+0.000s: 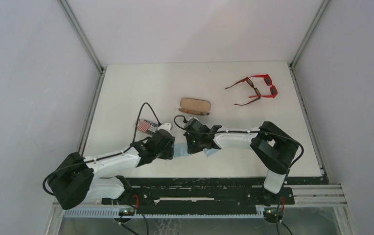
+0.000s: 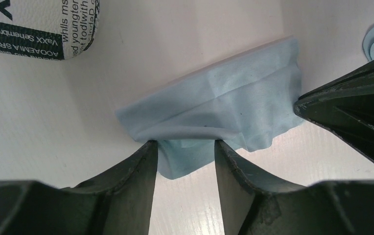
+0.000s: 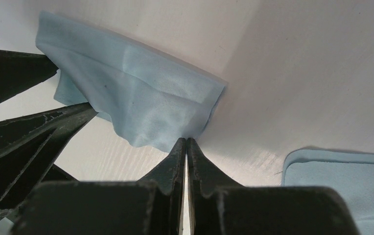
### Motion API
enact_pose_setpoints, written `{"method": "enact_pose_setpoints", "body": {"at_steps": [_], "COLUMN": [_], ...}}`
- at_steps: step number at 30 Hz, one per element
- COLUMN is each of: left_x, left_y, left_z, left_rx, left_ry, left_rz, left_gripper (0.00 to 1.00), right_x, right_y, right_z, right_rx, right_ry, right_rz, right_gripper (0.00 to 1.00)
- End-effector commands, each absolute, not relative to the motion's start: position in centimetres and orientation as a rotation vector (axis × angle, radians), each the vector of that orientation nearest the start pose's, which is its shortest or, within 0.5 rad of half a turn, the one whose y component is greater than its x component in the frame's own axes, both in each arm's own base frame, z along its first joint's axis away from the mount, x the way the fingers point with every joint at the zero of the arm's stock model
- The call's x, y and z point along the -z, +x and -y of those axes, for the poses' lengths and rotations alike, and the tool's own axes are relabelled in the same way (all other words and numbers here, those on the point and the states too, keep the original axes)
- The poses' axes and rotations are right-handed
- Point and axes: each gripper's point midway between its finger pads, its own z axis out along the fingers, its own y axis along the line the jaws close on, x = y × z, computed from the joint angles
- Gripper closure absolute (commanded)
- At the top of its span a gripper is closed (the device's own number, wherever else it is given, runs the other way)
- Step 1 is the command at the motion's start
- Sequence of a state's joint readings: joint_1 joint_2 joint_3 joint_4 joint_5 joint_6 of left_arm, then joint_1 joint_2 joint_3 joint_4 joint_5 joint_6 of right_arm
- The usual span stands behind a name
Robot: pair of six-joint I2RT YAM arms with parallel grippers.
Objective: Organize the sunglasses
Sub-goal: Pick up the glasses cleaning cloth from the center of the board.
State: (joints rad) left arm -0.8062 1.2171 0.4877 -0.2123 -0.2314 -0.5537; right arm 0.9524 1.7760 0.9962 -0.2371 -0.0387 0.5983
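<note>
Straddling edge of light blue cloth (image 2: 219, 103) with left pincer (image 2: 185, 145), released, near flag-print case (image 2: 38, 24). Pinching cloth's other corner with right pincer (image 3: 185, 141), clenched. Probably mid cloth-fold, prep before casing. Leaving sunglasses (image 1: 256, 89) far right on desk (image 1: 126, 93), well apart, red pair (image 1: 267, 83) against brown pair (image 1: 247, 96). Next: needs left closing on cloth, then reach right

White arm links (image 1: 111, 159), black joints (image 1: 70, 182), black cables (image 1: 146, 104)

A white table (image 1: 126, 88) sits enclosed by plain pale grey walls (image 1: 28, 73) with metal corner posts (image 1: 80, 34).
</note>
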Motion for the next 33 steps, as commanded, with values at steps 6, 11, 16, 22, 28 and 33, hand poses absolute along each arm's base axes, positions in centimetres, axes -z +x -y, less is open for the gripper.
{"method": "enact_pose_setpoints", "body": {"at_steps": [6, 11, 16, 22, 28, 33], "left_x": [-4.9, -4.88, -4.82, -4.66, -4.29, -4.09], "left_y": [22.02, 22.12, 22.24, 22.6, 22.71, 22.62], "left_z": [19.26, 19.06, 19.14, 19.07, 19.18, 19.31], "left_rx": [0.306, 0.282, 0.272, 0.245, 0.237, 0.246], "left_ry": [0.211, 0.217, 0.226, 0.238, 0.249, 0.25], "left_rz": [-2.411, -2.417, -2.423, -2.421, -2.427, -2.432], "left_gripper": [0.42, 0.41, 0.43, 0.44, 0.46, 0.54], "right_x": [-2.87, -2.89, -2.88, -2.9, -2.87, -2.88], "right_y": [20.52, 20.53, 20.54, 20.58, 20.65, 20.64], "right_z": [-34.59, -34.62, -34.56, -34.5, -34.47, -34.45], "right_rx": [-0.629, -0.63, -0.627, -0.628, -0.628, -0.629], "right_ry": [-0.494, -0.496, -0.495, -0.492, -0.492, -0.492], "right_rz": [-2.624, -2.622, -2.623, -2.622, -2.623, -2.623], "right_gripper": [1.0, 1.0, 1.0, 1.0, 1.0, 1.0]}}
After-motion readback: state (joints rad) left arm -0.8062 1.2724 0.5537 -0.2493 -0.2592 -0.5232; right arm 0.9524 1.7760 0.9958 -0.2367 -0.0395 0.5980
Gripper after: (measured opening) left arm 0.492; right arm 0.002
